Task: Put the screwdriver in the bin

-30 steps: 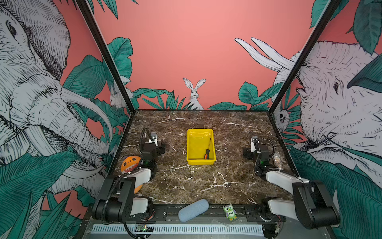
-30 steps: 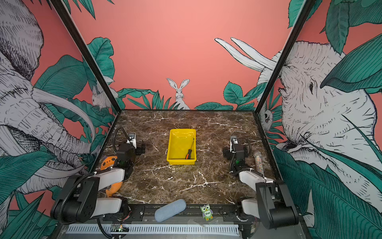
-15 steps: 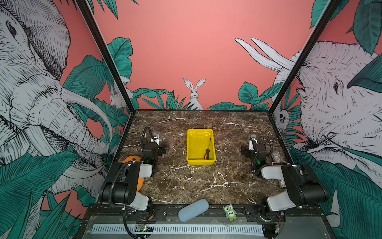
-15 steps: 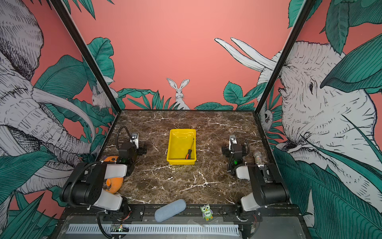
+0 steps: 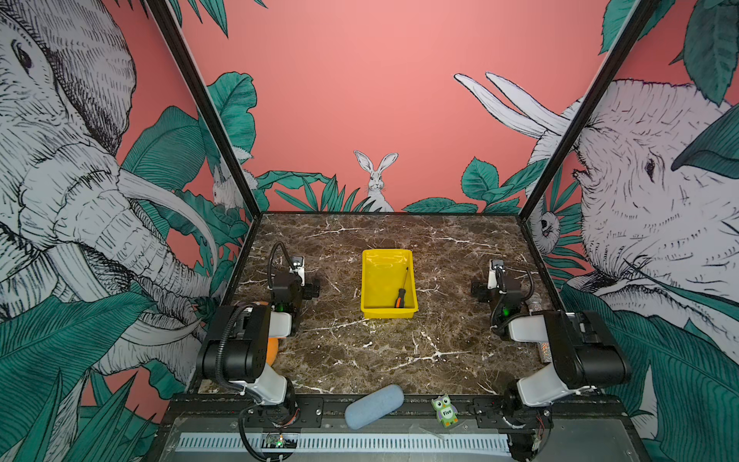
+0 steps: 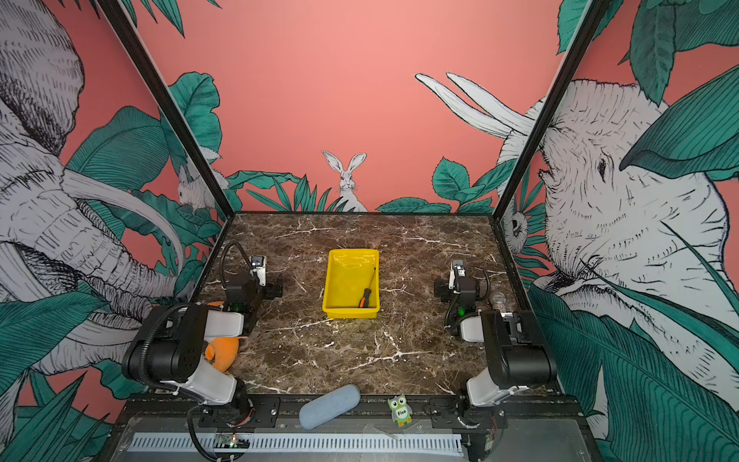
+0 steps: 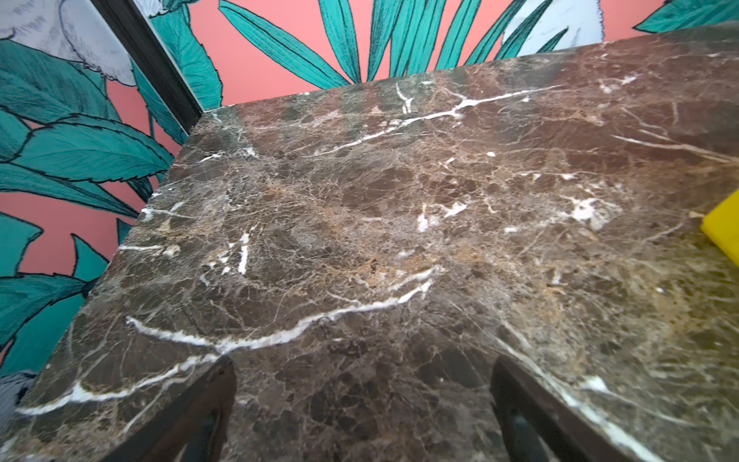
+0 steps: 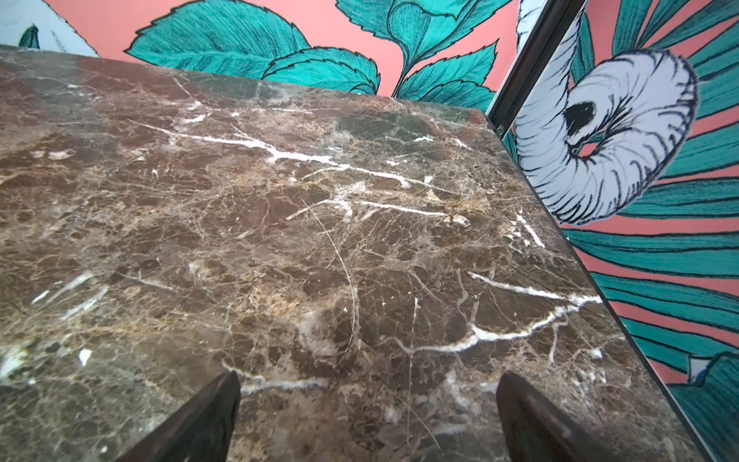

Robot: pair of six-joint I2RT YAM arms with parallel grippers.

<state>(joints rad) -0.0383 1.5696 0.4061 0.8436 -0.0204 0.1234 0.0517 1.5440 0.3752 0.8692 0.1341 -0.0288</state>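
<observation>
Screwdriver point(image 5: 400, 296): not in my claws. Lies flat inside the bin point(image 5: 380, 280), handle at the near end, shaft pointing toward the back wall, close along the bin's right-hand wall in both top views.
Left claw point(image 7: 362, 372): released, fingers spread wide, nothing between them, only bare marble below.
Right claw point(image 8: 368, 380): released as well, fingers wide apart, nothing held.
Left arm point(image 5: 240, 344): folded at my left edge of the table, well apart from the bin.
Right arm point(image 5: 576, 352): folded at my right edge, well apart from the bin.
Bin position: mid-table, between my two arms. One yellow corner shows at the edge of the left wrist view.
Table point(image 8: 280, 240): brown marble, white veins.
Orange object point(image 6: 222, 352): under my left arm, partly hidden, can't tell what it is.
Glitter cylinder point(image 6: 497, 299): beside my right arm at the table's right edge, mostly hidden.
Grey-blue case point(image 5: 374, 406): on the front rail, lying at an angle.
Owl figure point(image 5: 444, 410): on the front rail, just right of the case.
</observation>
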